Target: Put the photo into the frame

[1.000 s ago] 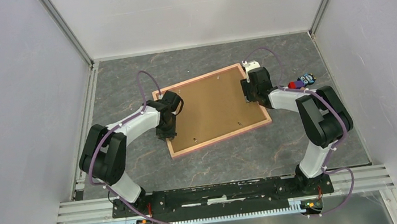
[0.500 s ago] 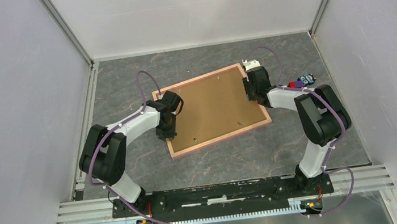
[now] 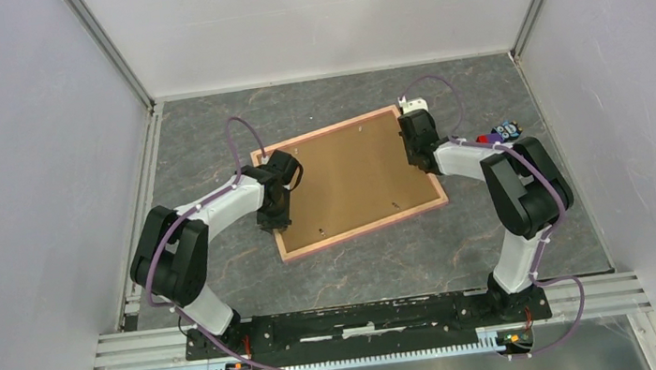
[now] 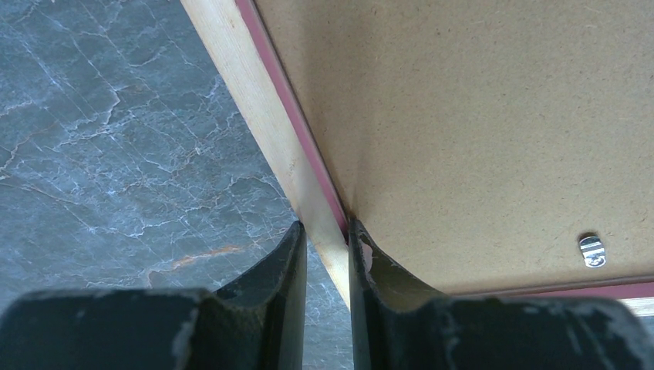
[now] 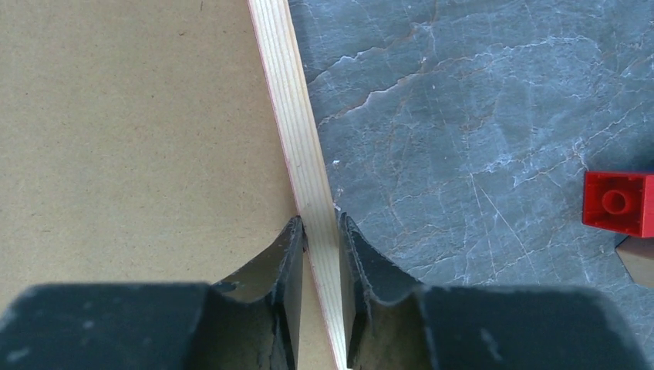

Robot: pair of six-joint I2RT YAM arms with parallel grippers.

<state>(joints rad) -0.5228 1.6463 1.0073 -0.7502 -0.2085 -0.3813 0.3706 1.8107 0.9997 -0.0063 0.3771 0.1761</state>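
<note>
The frame (image 3: pixel 352 182) lies back-up on the grey table, brown board inside a pink edge. My left gripper (image 3: pixel 275 218) is at its left side, and in the left wrist view my left gripper (image 4: pixel 327 231) is shut on the pale wooden rail of the frame (image 4: pixel 270 116). My right gripper (image 3: pixel 413 157) is at the frame's right side. In the right wrist view my right gripper (image 5: pixel 320 223) straddles the rail of the frame (image 5: pixel 297 131), with both fingertips against it. The photo is out of view.
A small metal tab (image 4: pixel 591 250) sits on the board near the frame's near edge. A red toy brick (image 5: pixel 615 202) and other small pieces (image 3: pixel 499 134) lie on the table just beyond the right forearm. Walls enclose the table on three sides.
The right gripper's jaws have narrowed onto the frame's right rail, and that wrist has turned slightly. The left gripper has kept its grip and place.
</note>
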